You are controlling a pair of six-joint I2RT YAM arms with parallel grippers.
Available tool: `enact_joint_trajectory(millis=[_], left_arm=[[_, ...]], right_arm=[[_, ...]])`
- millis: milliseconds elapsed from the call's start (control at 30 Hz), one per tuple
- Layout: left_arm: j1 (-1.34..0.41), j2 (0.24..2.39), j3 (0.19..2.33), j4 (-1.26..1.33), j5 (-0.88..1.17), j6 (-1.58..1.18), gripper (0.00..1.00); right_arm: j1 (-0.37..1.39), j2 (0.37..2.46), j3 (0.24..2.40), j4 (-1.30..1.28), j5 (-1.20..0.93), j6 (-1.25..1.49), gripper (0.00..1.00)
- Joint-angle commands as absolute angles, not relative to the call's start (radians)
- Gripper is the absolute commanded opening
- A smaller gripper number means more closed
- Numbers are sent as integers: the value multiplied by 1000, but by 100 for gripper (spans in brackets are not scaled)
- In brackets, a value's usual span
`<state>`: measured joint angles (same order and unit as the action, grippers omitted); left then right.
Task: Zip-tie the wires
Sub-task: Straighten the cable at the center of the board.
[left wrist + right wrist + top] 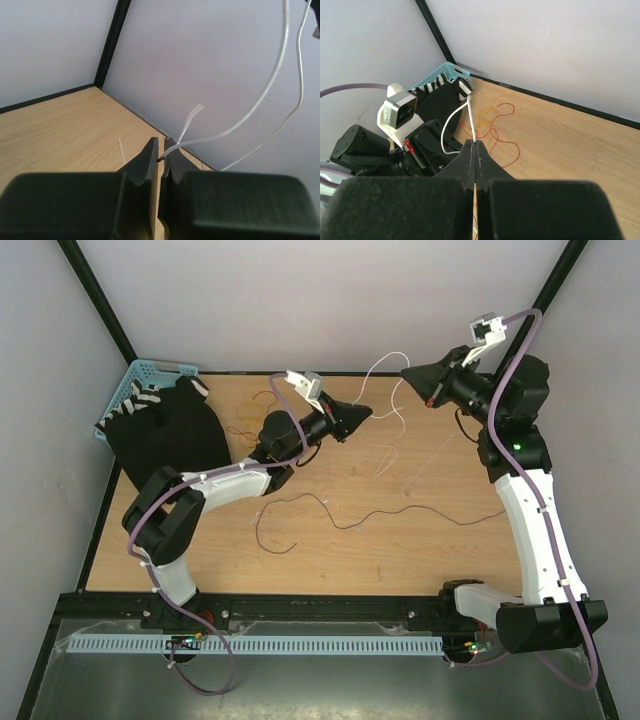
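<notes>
Pale wood table [420,550], white walls [300,300]. At twelve o'clock, my left gripper [161,158] and right gripper [476,145] pinch limp white wire [471,120].

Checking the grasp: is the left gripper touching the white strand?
Touching. In the left wrist view the left gripper pinches the white strand between its nearly shut fingertips.
</notes>
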<state>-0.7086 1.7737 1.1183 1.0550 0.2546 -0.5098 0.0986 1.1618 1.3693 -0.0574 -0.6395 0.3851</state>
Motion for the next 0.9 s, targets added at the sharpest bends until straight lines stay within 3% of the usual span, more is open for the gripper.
enact_joint_trajectory(millis=[0,200,300,433,567,667,867], left_arm=[[-709,1731,1064,1098,216,-445,2],[-693,1555,1023,796,147,-263,0],[-691,1440,1027,609,80,-150,0],[-646,1324,1009,419,42,-110,0],[-585,1268,958,316,103,-121,0],[-560,1241,941,217,76,-109,0],[-536,1229,919,159,80,-109,0]], right_arm=[[101,1137,1377,-77,-579,372,0],[99,1166,1372,-174,-488,263,0],[98,1197,1344,-214,-556,223,0],[99,1222,1295,-265,-677,198,29],[98,1249,1311,-342,-575,166,53],[99,1279,1305,-344,-542,168,63],[103,1423,1284,-333,-397,176,64]])
